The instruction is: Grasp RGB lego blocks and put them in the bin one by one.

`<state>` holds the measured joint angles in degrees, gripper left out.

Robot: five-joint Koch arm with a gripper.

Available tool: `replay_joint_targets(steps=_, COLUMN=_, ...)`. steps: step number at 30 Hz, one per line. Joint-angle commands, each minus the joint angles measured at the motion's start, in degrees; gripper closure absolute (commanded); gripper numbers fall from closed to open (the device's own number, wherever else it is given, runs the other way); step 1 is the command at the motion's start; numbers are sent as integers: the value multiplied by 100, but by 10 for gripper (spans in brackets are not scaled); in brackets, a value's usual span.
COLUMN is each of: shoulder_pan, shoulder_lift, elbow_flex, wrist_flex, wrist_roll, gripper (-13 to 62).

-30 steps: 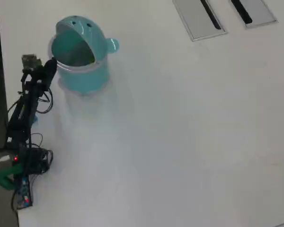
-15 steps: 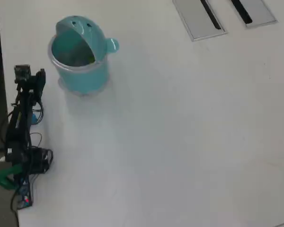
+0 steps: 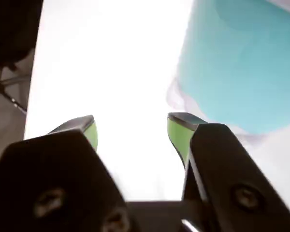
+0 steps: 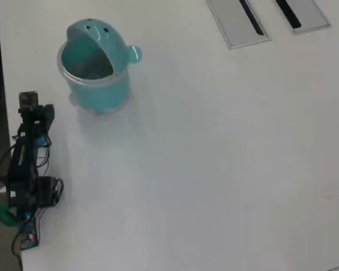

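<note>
Near the left edge of the white worktop (image 4: 214, 158), in the overhead view, the black arm (image 4: 24, 164) lay folded back along the edge, with its tool (image 4: 38, 113) at the upper end, apart from the bin (image 4: 96, 84) and below and to the left of it. The teal round bin stood upright near the upper left corner of the worktop; its domed lid (image 4: 99, 35) was swung up toward the far side, leaving the mouth open, and its small side knob (image 4: 134, 54) pointed right. A clear band ran around the rim. What lay inside could not be made out from above, and only one small block, a blue one, showed on the worktop, partly hidden beside the arm in the overhead view. Two flat grey panels (image 4: 237, 22) with dark slots sat well away at the top right. Cables and a green clamp (image 4: 3, 213) were bunched at the arm's base near the lower left. In the wrist view the tool (image 3: 131, 133) was part open and empty: its two black jaws stood a little apart, each faced with a yellow-green pad (image 3: 178, 133), and only bare white worktop (image 3: 116, 72) showed between them. The teal wall of the bin (image 3: 241, 67) filled the upper right of that view, just beyond the right-hand jaw and not touching it. A dark shape, blurred, sat at the upper left of that view, off the worktop's edge.
</note>
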<state>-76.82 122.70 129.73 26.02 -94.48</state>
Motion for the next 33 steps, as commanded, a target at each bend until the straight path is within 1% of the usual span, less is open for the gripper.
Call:
replay_joint_targets(steps=1, shoulder_pan=-158, shoulder_lift=167, elbow_flex=-123, wrist_flex=62, wrist_roll=-97, gripper=230)
replay_joint_targets(steps=20, shoulder_pan=-1143, shoulder_lift=141, elbow_flex=1222, wrist_flex=264, wrist_roll=-105, gripper=230)
replay_joint_targets(steps=30, shoulder_pan=-1257, shoulder_lift=114, elbow_flex=1969, wrist_flex=-360, wrist_roll=-97, gripper=230)
replay_joint_targets(steps=33, shoulder_pan=-1292, shoulder_lift=-53, elbow_flex=2048, wrist_flex=-633, wrist_roll=-88, gripper=230)
